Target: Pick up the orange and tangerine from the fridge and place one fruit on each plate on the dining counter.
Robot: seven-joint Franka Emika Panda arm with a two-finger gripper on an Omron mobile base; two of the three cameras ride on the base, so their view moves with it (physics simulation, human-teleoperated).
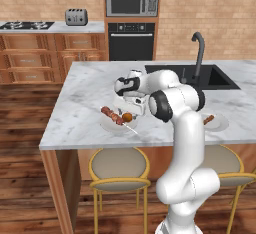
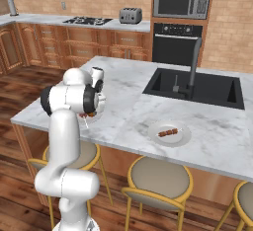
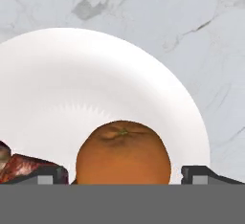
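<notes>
Gripper: the gripper [image 3: 123,175] sits low at the bottom of the hand view, its two dark tips set wide, one on either side of the fruit, with a gap on both sides; nothing is clamped.
Fruit: an orange-coloured fruit [image 3: 123,152] lies between the tips, stem dimple up, at the bottom centre of the frame, resting on a plate; whether it is the orange or the tangerine cannot be told. In the left base view it shows as a small orange ball [image 1: 127,117] just under the hand.
Near plate: the white plate [image 3: 95,84] fills the left and centre of the hand view; a meat skewer [image 1: 113,116] lies on it too, left of the fruit.
Second plate: another plate [image 2: 182,137] with its own skewer [image 2: 168,133] sits well apart, at centre right of the right base view.
Dining counter: the marble top [image 1: 80,98] carries both plates.
Sink: the black sink [image 2: 197,87] and grey tap [image 2: 193,64] lie in the upper right.
</notes>
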